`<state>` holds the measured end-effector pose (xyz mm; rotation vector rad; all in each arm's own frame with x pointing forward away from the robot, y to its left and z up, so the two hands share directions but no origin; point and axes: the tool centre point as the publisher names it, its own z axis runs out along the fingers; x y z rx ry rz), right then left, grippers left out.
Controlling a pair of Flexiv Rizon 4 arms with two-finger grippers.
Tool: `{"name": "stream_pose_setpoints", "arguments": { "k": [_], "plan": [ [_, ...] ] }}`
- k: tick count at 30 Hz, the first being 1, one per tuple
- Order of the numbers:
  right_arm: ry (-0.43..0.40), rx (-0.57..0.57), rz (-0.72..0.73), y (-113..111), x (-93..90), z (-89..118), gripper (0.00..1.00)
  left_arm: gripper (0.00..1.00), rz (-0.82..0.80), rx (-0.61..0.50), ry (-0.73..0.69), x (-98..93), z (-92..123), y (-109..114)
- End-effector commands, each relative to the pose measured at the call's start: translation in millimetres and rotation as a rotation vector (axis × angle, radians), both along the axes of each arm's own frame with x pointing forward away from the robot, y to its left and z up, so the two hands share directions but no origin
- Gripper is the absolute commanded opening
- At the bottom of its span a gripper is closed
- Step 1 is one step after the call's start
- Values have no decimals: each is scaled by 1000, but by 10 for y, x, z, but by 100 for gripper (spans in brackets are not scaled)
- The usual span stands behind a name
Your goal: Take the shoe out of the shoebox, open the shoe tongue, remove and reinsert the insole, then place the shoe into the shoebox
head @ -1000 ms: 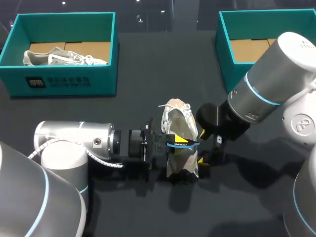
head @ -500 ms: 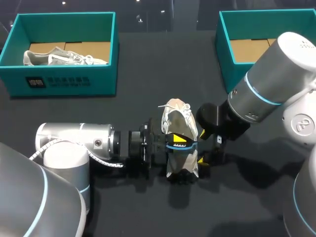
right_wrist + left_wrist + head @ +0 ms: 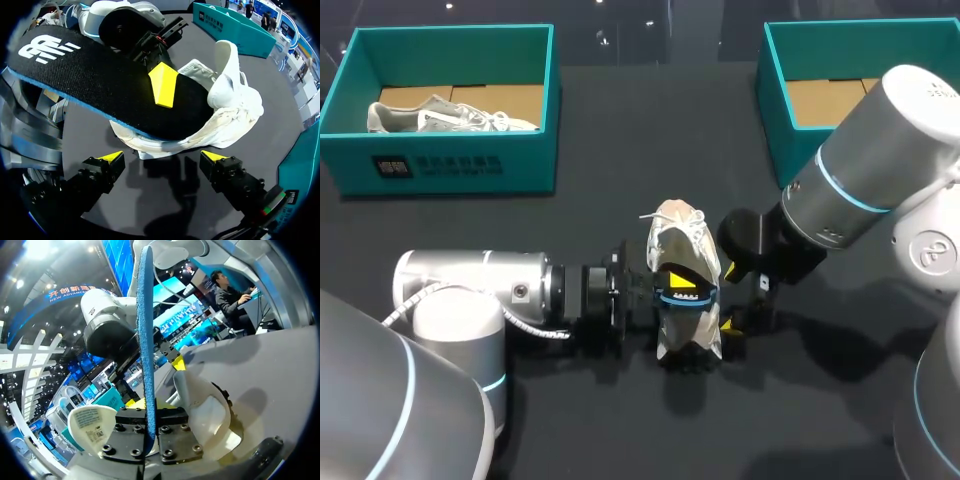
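Left gripper (image 3: 682, 288) pinching insole (image 3: 100, 85), one end inside shoe (image 3: 680, 235) on desk (image 3: 620, 150). Right gripper (image 3: 164, 160) spread just beside shoe, not clamping. Risk I see: unbraced shoe slides, insole buckles under push.

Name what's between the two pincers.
The white shoe, its black insole gripped by the left pincer; the open right pincer flanks its other side. Clearest in the head view.

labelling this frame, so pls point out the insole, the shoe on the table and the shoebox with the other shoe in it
insole (image 3: 90, 75): right wrist view, its black top face.
shoe (image 3: 680, 232): head view, the white laced upper.
shoebox (image 3: 520, 165): head view, its teal front wall.
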<state>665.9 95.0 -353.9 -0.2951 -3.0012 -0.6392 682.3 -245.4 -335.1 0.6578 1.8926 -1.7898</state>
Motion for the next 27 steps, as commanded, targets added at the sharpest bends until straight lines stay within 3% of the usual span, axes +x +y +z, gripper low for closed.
{"name": "stream_pose_setpoints", "arguments": {
  "k": [1,5,13,19,27],
  "plan": [
    [-2,-1,-1,2,-9,-9,100,0,5,8,0,95,-85,-24],
    [-2,-1,-1,2,-9,-9,100,0,16,21,7,166,-141,-18],
    [-2,-1,-1,2,-9,-9,100,0,13,19,21,135,-100,-20],
    [-2,-1,-1,2,-9,-9,100,28,1,12,18,80,-26,-29],
    [-2,-1,-1,2,-9,-9,100,32,-6,-8,2,-1,138,-45]
  ]
}}
